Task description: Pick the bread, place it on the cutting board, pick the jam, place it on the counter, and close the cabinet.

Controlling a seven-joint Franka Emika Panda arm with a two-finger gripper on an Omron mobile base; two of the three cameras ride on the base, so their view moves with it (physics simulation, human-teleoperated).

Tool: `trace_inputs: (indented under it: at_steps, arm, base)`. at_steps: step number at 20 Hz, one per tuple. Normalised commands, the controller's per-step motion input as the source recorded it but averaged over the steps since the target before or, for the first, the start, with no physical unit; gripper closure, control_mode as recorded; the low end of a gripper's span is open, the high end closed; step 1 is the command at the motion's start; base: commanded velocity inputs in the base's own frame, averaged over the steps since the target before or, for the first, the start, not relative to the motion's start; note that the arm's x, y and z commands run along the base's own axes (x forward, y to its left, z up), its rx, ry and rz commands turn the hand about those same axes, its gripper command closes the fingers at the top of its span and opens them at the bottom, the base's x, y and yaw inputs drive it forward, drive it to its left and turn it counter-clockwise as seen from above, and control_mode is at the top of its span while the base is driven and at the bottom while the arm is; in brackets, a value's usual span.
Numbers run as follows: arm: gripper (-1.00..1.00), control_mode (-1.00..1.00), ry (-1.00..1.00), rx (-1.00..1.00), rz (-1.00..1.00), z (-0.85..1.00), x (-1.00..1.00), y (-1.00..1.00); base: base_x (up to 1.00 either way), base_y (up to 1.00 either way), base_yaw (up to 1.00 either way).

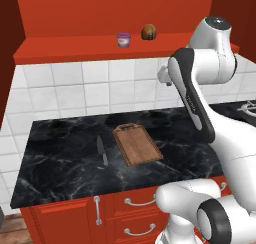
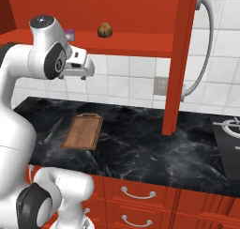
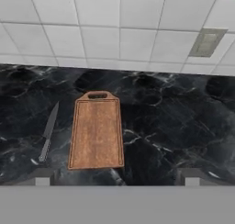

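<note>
While bread (image 1: 148, 32) nears shelf edge, board (image 1: 137, 144) bare.

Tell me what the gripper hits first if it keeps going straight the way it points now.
Likely the counter just beside the cutting board: the hand view looks down between the open fingertips at bare marble by the board's near right corner. Depth is unclear, so the board itself is possible.

Grey knife (image 1: 101, 150) lies flat; wall outlet (image 3: 207, 42) behind.

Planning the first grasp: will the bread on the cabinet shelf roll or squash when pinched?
The bread is a small rounded lump, so it may roll if nudged. It sits near the shelf edge, so a push could drop it. Probably light; softness cannot be judged.
</note>
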Motion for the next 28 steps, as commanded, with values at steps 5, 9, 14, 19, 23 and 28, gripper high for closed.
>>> trace_inputs:
  at_steps: [5, 9, 14, 19, 23, 28]
  arm:
    - [-1.0, -1.0, -0.17, 0.0, 0.0, 0.63, -0.25, 0.12]
    - [-1.0, -1.0, -0.15, 0.0, 0.0, 0.6, -0.23, 0.11]
    - [-1.0, -1.0, -0.14, 0.0, 0.0, 0.59, -0.22, 0.15]
    - [-1.0, -1.0, -0.07, 0.01, 0.0, 0.57, -0.1, 0.24]
    - [-1.0, -1.0, -0.02, 0.02, 0.0, 0.52, -0.09, 0.29]
    - [-1.0, -1.0, 0.0, 0.05, 0.0, 0.4, -0.1, 0.35]
  base:
    - [0.0, 0.0, 0.0]
    - [0.0, 0.0, 0.0]
    - [0.0, 0.0, 0.0]
    - [0.0, 0.0, 0.0]
    - [0.0, 0.0, 0.0]
    - [0.0, 0.0, 0.0]
